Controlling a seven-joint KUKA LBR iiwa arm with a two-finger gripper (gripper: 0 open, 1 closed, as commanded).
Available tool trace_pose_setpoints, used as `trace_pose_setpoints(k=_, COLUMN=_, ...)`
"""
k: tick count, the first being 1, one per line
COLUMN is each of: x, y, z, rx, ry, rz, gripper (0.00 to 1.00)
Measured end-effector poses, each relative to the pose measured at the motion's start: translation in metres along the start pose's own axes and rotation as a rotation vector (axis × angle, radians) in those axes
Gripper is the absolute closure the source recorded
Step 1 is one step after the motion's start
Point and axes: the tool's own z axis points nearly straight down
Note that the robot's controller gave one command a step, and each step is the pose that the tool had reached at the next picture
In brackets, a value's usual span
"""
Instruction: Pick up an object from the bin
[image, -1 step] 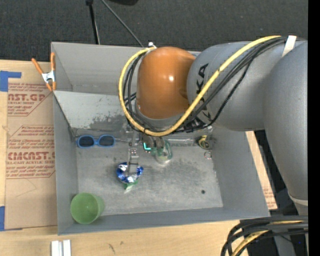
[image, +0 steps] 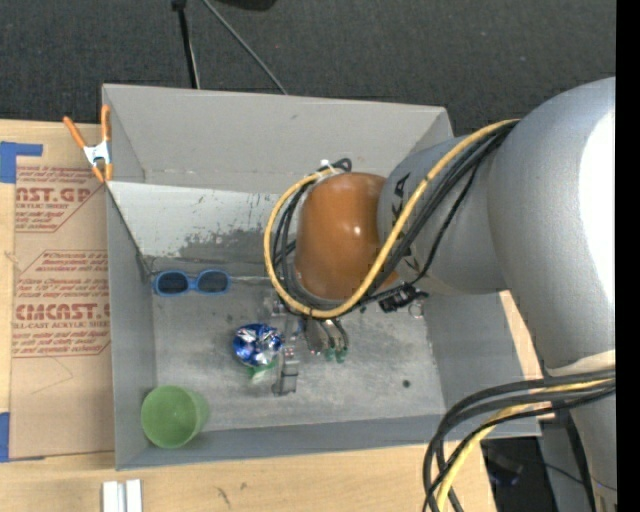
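My gripper (image: 308, 362) hangs low over the middle of the bin floor, under the arm's orange dome. Its two fingers stand apart, open, and I see nothing between them. A crumpled blue and white wrapper-like thing (image: 256, 345) with a bit of green at its lower edge lies just left of the left finger (image: 288, 376), touching or nearly touching it. A small green bit shows at the right finger (image: 330, 346); I cannot tell what it belongs to.
Blue sunglasses (image: 190, 283) lie at the foot of the bin's back-left wall. A green cup (image: 173, 416) stands in the front-left corner. The arm and its cables cover the bin's right and back part.
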Motion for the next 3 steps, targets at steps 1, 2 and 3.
trace_pose_setpoints(k=1, x=-0.002, y=0.004, z=0.034, rx=-0.002, ry=-0.005, rz=0.0, gripper=0.0)
trace_pose_setpoints(k=2, x=-0.003, y=0.004, z=0.032, rx=-0.003, ry=-0.008, rz=0.0, gripper=1.0)
trace_pose_setpoints(k=3, x=0.044, y=0.08, z=-0.116, rx=-0.006, ry=-0.016, rz=0.007, gripper=1.0)
